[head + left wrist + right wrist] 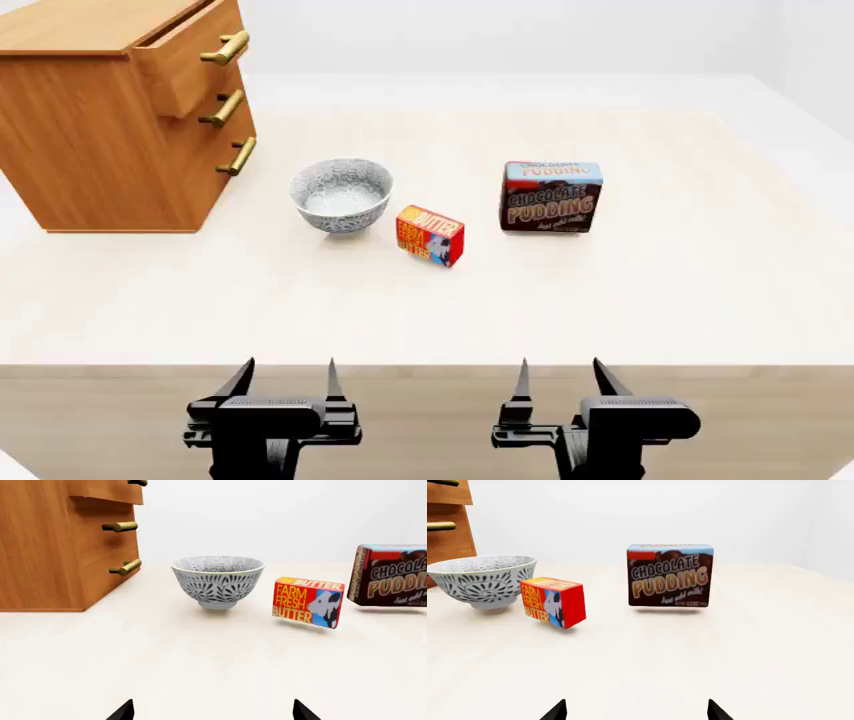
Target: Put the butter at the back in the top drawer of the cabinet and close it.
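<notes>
The butter (430, 235) is a small red, orange and yellow carton standing on the table between the bowl and the pudding box; it also shows as the butter (308, 602) and the butter (553, 602) in the wrist views. The wooden cabinet (94, 130) stands at the back left. Its top drawer (187, 55) juts out slightly, brass handle forward. My left gripper (286, 378) and right gripper (559, 376) both hang open at the table's near edge, holding nothing, well short of the butter.
A patterned grey bowl (342, 195) sits just left of the butter. A dark chocolate pudding box (551, 196) stands upright to its right. The pale table (694, 290) stretches wide to the right and front.
</notes>
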Tool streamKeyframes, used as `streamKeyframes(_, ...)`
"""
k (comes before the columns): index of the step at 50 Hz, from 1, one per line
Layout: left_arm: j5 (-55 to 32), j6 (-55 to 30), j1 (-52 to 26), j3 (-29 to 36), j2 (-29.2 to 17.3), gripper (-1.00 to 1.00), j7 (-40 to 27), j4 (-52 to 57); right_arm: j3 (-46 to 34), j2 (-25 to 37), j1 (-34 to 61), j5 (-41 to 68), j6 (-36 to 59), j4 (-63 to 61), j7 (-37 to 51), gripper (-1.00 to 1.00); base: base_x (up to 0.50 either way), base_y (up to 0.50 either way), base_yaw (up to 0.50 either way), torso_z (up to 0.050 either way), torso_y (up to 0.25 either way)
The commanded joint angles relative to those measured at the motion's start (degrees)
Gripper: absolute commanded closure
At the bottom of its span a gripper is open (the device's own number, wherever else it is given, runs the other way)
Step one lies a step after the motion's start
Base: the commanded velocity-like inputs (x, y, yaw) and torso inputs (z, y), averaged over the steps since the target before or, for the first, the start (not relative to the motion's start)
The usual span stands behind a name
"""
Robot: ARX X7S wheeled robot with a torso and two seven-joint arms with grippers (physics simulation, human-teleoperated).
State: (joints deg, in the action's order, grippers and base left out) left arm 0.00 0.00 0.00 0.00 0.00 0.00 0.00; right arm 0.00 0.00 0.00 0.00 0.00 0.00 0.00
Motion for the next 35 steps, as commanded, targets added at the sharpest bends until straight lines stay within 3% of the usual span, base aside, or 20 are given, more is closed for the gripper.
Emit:
streamKeyframes(1, -0.94, 0.04, -0.09, 1.04, -0.91, -1.00, -1.02, -0.13, -1.09, 0.89, -0.07, 0.96, -0.17, -0.07, 1.11, -1.00, 0.00, 0.00, 0.00, 0.000, 0.000)
streamKeyframes(11, -2.97, 0.68, -0.72, 2.95, -2.59, -1.00, -2.63, -1.34, -3.25, 2.53, 0.29, 2.13, -0.42, 0.56, 3.44, -1.00, 0.00, 0.02, 0.00, 0.000, 0.000)
streamKeyframes(35, -6.50, 0.14, -1.67, 4.78, -4.64, -1.00, -3.88, -2.30, -5.62, 4.56, 0.38, 3.91, -1.06, 0.84, 5.88, -1.00, 0.01, 0.46, 0.00, 0.000, 0.000)
